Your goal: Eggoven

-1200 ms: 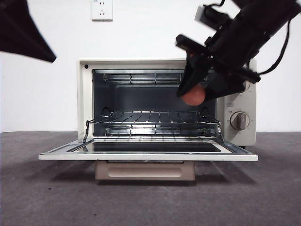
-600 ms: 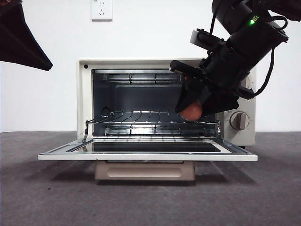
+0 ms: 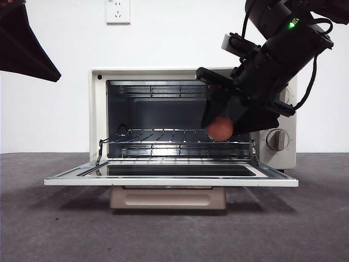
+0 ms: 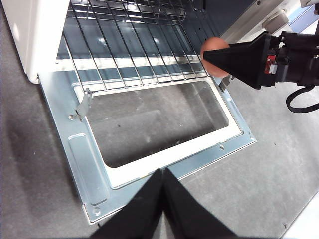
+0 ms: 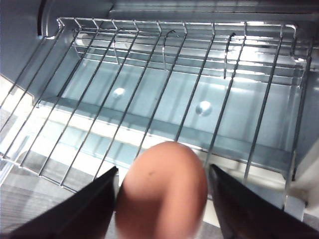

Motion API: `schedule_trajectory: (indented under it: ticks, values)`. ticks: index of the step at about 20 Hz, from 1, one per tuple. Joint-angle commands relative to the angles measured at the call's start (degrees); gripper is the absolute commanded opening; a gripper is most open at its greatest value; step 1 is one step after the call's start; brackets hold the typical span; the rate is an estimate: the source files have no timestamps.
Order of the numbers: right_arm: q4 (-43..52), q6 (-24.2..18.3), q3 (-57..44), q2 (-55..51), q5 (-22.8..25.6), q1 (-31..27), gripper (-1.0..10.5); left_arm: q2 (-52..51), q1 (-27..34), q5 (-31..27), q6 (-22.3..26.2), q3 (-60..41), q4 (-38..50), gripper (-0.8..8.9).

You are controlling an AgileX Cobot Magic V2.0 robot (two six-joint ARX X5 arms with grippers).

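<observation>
The right gripper [image 3: 219,121] is opening its jaws around the reddish-brown egg [image 3: 220,129], which rests on the wire rack [image 3: 163,136] at the right side of the toaster oven [image 3: 98,114], whose door [image 3: 163,179] lies folded flat open. The left gripper [image 4: 163,175] hangs above the door, jaws pressed together, holding nothing.

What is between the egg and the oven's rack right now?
Nothing, not even a gap. In the front view the egg, being released by the right gripper, rests on the rack of the oven. The right wrist view shows bare wires beneath it.
</observation>
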Motion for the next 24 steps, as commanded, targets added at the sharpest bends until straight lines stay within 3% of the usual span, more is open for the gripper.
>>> schedule_trajectory:
  ticks: [1, 7, 10, 17, 24]
  values:
    - [0.5, 0.7, 0.7, 0.5, 0.0, 0.5, 3.0, 0.3, -0.1, 0.2, 0.4, 0.3, 0.3, 0.06]
    - [0.0, 0.7, 0.7, -4.5, 0.2, 0.5, 3.2, 0.3, -0.1, 0.0, 1.3, 0.3, 0.3, 0.06]
    - [-4.7, 0.6, 0.7, -10.5, 0.0, 0.9, 3.2, 1.5, 0.6, -4.3, 1.7, 0.1, 0.5, 0.06]
    - [-17.1, -2.6, 0.7, -30.4, -0.7, 2.4, 3.2, 16.5, 6.2, -3.9, 2.3, -1.4, 9.2, 0.06]
    - [-25.6, -4.1, 0.7, -40.5, -0.4, 2.4, 3.2, 28.6, 7.1, -3.9, -0.5, -1.4, 18.2, 0.06]
